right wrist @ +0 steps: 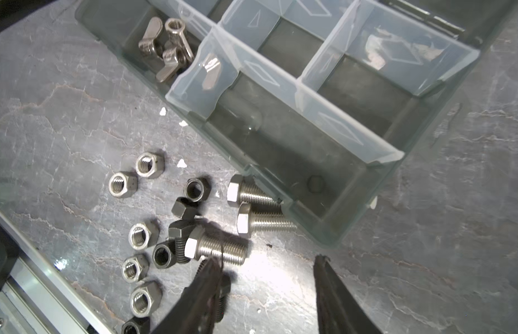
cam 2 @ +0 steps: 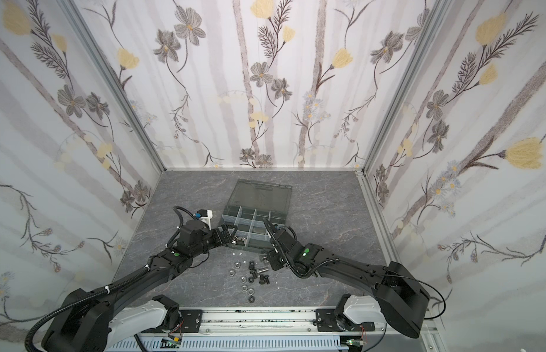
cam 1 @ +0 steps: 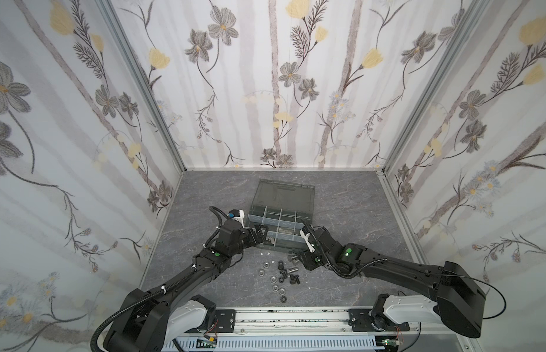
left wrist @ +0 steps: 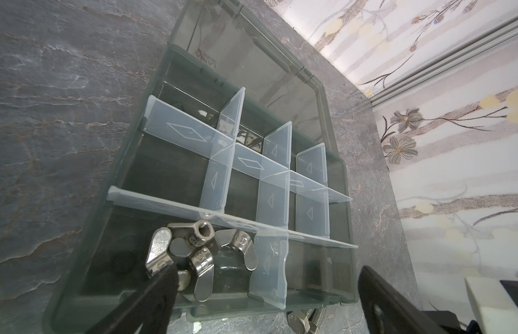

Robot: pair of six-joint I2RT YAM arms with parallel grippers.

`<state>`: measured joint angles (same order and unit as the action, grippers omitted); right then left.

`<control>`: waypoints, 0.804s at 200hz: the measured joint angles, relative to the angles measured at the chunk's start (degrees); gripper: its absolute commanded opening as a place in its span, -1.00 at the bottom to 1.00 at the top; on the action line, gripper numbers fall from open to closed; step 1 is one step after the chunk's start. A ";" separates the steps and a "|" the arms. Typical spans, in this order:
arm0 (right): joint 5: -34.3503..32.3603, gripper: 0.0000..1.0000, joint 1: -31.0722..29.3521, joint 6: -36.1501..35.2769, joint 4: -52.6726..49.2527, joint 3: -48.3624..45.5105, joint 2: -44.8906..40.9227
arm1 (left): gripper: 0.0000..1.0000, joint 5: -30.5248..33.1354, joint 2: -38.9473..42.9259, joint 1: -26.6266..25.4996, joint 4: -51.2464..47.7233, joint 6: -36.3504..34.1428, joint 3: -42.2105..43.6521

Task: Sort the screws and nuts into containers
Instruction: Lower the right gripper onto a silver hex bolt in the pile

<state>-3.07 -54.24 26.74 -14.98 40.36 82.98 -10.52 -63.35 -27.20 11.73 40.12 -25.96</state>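
1. We find the organiser box on the desk, just past centre toward 12 o'clock in both top views. Its smoky lid lies open and flat on the 12 o'clock side.
2. Light-grey dividers split the box into the containers. The dividers carry embossed diamond and triangle outlines.
3. Writing: the lid bears moulded lettering, seen reversed in the left wrist view. We cannot read it with certainty. The wings of the wing nuts carry stamped characters, too blurred to read.
4. The wing nuts lie heaped, touching one another, in the container at the box's 7 o'clock corner.
5. The left gripper hangs over that container with its jaws spread to full width. One finger overlaps a wing. Nothing is clamped.
6. The loose screws and nuts lie on the desk at 6 o'clock of the box: silver screws, black screws, silver hex nuts and black nuts. Two silver screws point their tips at the box's near wall.
7. The right gripper has its jaws about half spread, with bare desk between them. One fingertip sits at a third silver screw. It holds nothing.
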 measured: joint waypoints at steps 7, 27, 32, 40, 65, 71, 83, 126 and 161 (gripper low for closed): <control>0.07 0.06 -0.42 0.35 0.02 -0.33 0.11 | 1.00 0.02 0.00 0.04 0.00 0.20 0.07; 0.11 0.08 -2.01 1.75 0.13 -1.03 0.92 | 1.00 0.20 0.09 0.09 0.02 0.39 0.48; 0.22 0.08 -2.47 2.12 0.11 -1.05 1.20 | 1.00 0.22 0.09 0.11 0.02 0.39 0.59; 0.24 0.10 -3.10 2.78 0.31 -1.05 1.73 | 1.00 0.24 0.15 0.13 0.02 0.44 0.76; 1.18 0.13 -4.83 4.20 0.70 -0.81 3.96 | 1.00 0.24 0.61 0.13 0.02 0.59 1.36; 1.16 0.14 -5.16 4.33 0.70 -0.59 4.57 | 1.00 0.28 0.74 0.13 0.02 0.61 1.53; 1.20 0.16 -5.75 4.76 1.07 -0.13 5.77 | 1.00 0.39 1.27 0.13 -0.02 0.68 1.99; 1.60 0.23 -6.16 5.75 1.95 1.70 8.52 | 1.00 0.55 2.97 0.28 0.00 1.05 3.39; 1.88 0.24 -6.56 5.79 1.79 3.52 11.13 | 1.00 0.90 3.32 0.37 0.02 1.51 3.78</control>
<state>-1.19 -60.80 32.53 -13.19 43.88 94.11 -9.63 -60.03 -26.83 11.75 41.63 -22.17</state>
